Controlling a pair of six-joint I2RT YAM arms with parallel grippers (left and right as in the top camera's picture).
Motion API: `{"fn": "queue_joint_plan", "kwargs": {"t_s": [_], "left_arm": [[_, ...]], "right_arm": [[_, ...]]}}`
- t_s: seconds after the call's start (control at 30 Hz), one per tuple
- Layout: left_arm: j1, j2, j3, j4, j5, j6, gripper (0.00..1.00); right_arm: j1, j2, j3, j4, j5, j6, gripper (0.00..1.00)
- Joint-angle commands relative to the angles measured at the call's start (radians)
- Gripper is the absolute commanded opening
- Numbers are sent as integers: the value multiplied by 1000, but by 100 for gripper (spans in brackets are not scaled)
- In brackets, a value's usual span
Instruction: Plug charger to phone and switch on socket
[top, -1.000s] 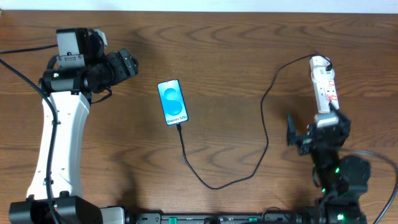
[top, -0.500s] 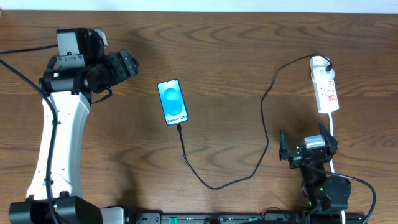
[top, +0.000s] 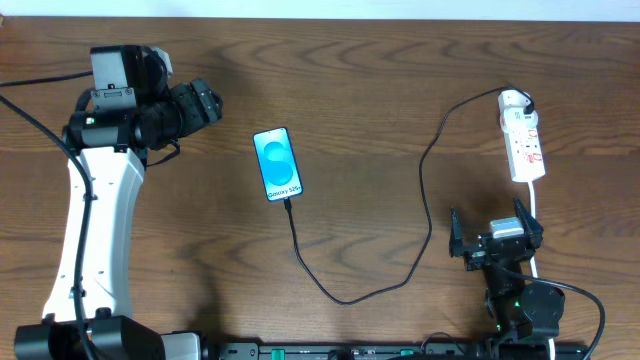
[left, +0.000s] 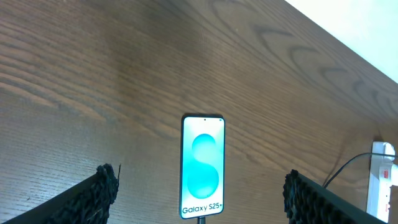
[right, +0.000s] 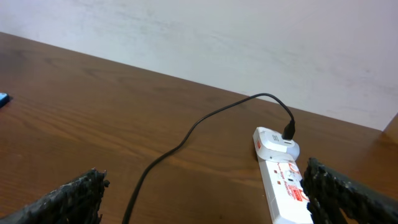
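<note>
As overhead alone shows, charger (top: 346, 301) loops unbroken.

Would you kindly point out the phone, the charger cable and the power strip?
phone (top: 277, 163), overhead view, middle of its blue screen
charger cable (top: 346, 301), overhead view, lowest bend of its loop
power strip (top: 524, 142), overhead view, middle of its white body
</note>
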Motion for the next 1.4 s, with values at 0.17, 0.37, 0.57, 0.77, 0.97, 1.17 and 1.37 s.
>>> {"fn": "queue_joint_plan", "kwargs": {"t_s": [0.17,0.37,0.57,0.77,0.97,1.17,1.37], "left_arm": [[3,-4,5,0,-10,-9,87],[3,-4,5,-4,-12,-8,87],[4,-10,3,-21,-104,14,87],[3,-153,-123,113,-118,110,87],[3,-449,-460,382,-117,143,87],[3,-777,-846,666,-118,214,87],[3,-1058,-1168,872,-119,282,87]], "right_arm": [[2,-9,-5,0,7,13,99],[2,-9,-5,0,7,13,99],[2,-9,-5,0,7,13,99],[2,-9,-5,0,7,13,99],[2,-9,-5,0,7,13,99],[2,-9,-5,0,7,13,99],[2,-9,-5,0,8,13,99]]}}
